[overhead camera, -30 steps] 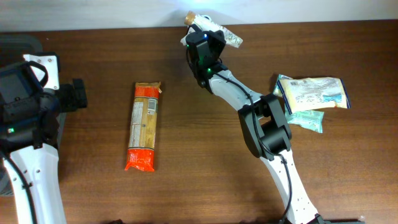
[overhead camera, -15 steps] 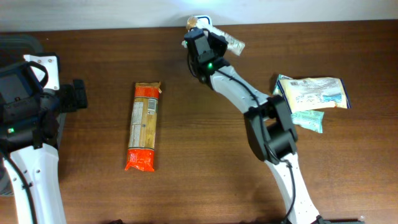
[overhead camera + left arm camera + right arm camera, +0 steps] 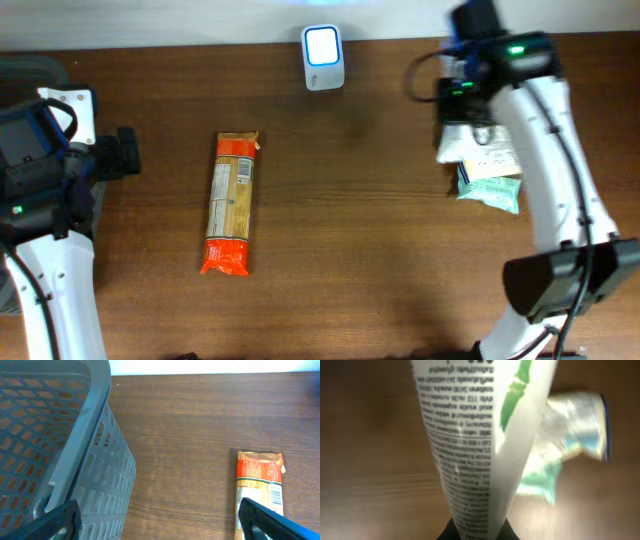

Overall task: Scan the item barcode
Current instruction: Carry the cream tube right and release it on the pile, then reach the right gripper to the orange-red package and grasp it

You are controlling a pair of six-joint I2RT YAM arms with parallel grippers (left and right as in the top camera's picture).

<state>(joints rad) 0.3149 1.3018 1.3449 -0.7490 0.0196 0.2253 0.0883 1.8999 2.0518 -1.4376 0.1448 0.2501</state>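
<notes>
My right gripper (image 3: 477,532) is shut on a white packet (image 3: 480,435) with small black print and a green stripe, which fills the right wrist view. Overhead, that gripper (image 3: 462,95) hangs at the back right, above a pile of packets (image 3: 490,160); the held packet blends with that pile there. The scanner (image 3: 322,45), a small white box with a lit blue face, stands at the back middle, well left of the gripper. My left gripper (image 3: 125,152) stays at the far left, open and empty (image 3: 160,525).
An orange pasta pack (image 3: 230,203) lies lengthwise left of centre and shows beside my left fingers (image 3: 260,492). A grey mesh basket (image 3: 50,435) stands at the far left edge. A teal packet (image 3: 492,190) and a silvery blue one (image 3: 575,425) lie under the right arm.
The right arm has swung from the scanner at the back middle over to the right, carrying the packet above the pile. The left arm has not moved.
</notes>
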